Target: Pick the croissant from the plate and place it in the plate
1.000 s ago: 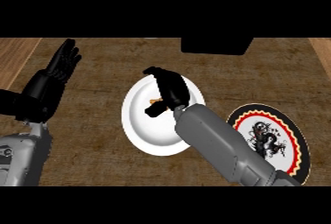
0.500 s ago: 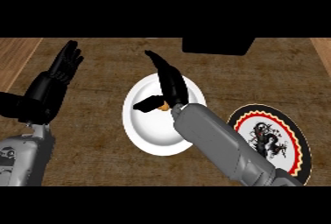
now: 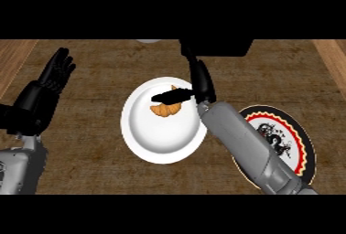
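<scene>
Our right hand (image 3: 202, 84) is spread wide, its thumb lying just over the croissant (image 3: 165, 110) on the white plate (image 3: 159, 141)

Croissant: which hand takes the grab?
Right. The right hand hangs over the white plate, its thumb at the croissant, and the patterned plate lies on that side. The left hand rests open at the view's left.

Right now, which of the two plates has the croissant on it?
The plain white plate in the middle holds the croissant; the black plate with the red and yellow rim shows none.
</scene>
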`<act>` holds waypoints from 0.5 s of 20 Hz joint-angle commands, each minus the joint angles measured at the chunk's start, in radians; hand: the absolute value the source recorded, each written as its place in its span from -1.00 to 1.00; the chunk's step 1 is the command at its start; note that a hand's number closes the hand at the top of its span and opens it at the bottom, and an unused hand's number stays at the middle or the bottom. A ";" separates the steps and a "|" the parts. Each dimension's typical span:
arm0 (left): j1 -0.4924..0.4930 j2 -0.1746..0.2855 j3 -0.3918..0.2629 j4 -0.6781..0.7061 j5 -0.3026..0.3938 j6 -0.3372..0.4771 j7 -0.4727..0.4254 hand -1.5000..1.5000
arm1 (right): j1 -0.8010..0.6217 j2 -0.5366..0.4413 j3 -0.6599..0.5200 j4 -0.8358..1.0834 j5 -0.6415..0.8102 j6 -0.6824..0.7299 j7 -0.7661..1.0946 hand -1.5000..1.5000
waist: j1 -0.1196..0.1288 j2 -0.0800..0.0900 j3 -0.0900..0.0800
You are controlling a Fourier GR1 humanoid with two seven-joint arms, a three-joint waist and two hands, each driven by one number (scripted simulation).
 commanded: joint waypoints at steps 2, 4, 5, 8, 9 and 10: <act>0.024 -0.024 -0.005 -0.016 -0.029 0.027 -0.012 0.00 | 0.098 -0.101 -0.108 -0.064 -0.056 0.121 -0.088 -1.00 | -0.014 -0.003 0.000; 0.043 0.007 0.031 0.008 0.016 -0.028 -0.030 0.00 | 0.175 -0.136 -0.127 -0.103 -0.065 0.160 -0.144 -1.00 | -0.016 -0.003 0.000; 0.071 -0.024 -0.004 -0.050 -0.008 0.002 -0.010 0.00 | 0.185 -0.205 -0.145 -0.128 -0.078 0.216 -0.150 -1.00 | -0.017 -0.005 0.000; 0.018 -0.008 0.011 -0.066 -0.004 0.002 0.067 0.00 | 0.179 -0.216 -0.171 -0.122 -0.055 0.285 -0.130 -1.00 | -0.014 -0.004 0.000; 0.007 0.022 0.055 -0.025 0.028 -0.024 0.035 0.00 | 0.190 -0.295 -0.211 -0.139 -0.091 0.329 -0.152 -1.00 | -0.019 -0.004 0.000; 0.049 0.009 0.037 -0.055 0.015 -0.029 0.011 0.00 | 0.235 -0.308 -0.204 -0.190 -0.086 0.352 -0.135 -1.00 | -0.019 -0.005 0.000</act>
